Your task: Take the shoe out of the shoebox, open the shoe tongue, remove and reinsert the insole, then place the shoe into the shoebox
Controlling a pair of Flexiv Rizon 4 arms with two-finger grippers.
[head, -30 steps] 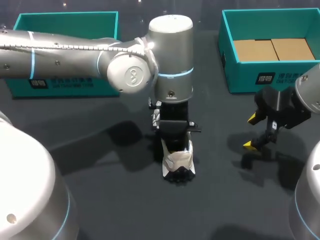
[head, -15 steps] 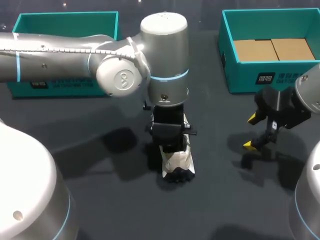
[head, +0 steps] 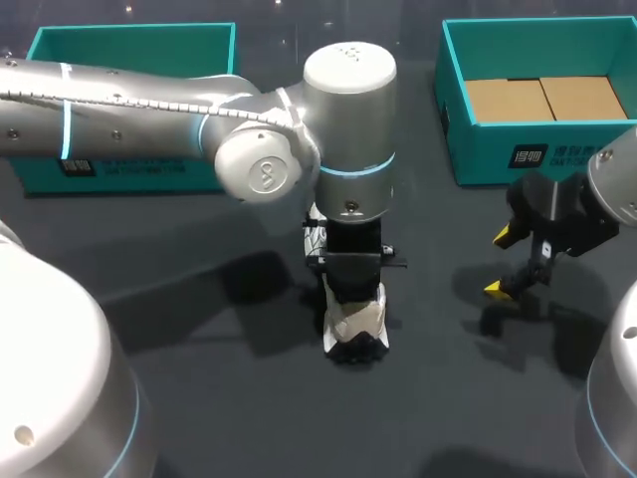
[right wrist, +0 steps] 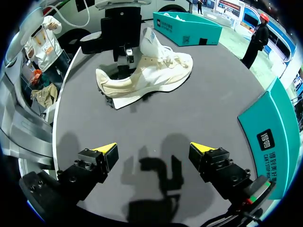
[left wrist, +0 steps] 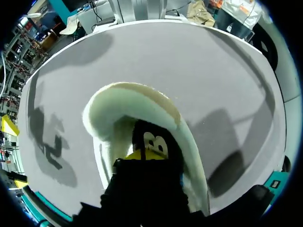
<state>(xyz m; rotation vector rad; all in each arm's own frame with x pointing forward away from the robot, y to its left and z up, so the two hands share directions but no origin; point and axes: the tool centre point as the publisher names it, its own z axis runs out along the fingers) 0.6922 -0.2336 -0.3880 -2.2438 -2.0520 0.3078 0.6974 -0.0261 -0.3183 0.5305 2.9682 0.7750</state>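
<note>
While peering down along the left fingers, cannot tell whether clenched on anything or released: just one yellow tip, sunk inside the pale rim of the shoe at its heel end. Standing on its sole, out of the box, at the middle of the tabletop, apart from both teal boxes. Long axis toward and away from the robot in the head view, dark heel at the near end, toe hidden under the left arm coming down from above. Farther out, to the shoe's right and well apart from it, right fingers released, spread wide, holding nothing, hanging above the tabletop. Seen from there, broadside and ahead, toe to one side, heel to the other, with a pale flap standing up just beside the left fingers: tongue or insole, cannot say which. Judging by that, left arm far the nearer, set right at the opening, so likely a matter of drawing the insole up and out along the heel-to-toe line; right arm free to come in from the side and steady the toe end. Beyond the right arm, at the far right corner, the card-lined shoebox; at the far left, a second teal box.
</note>
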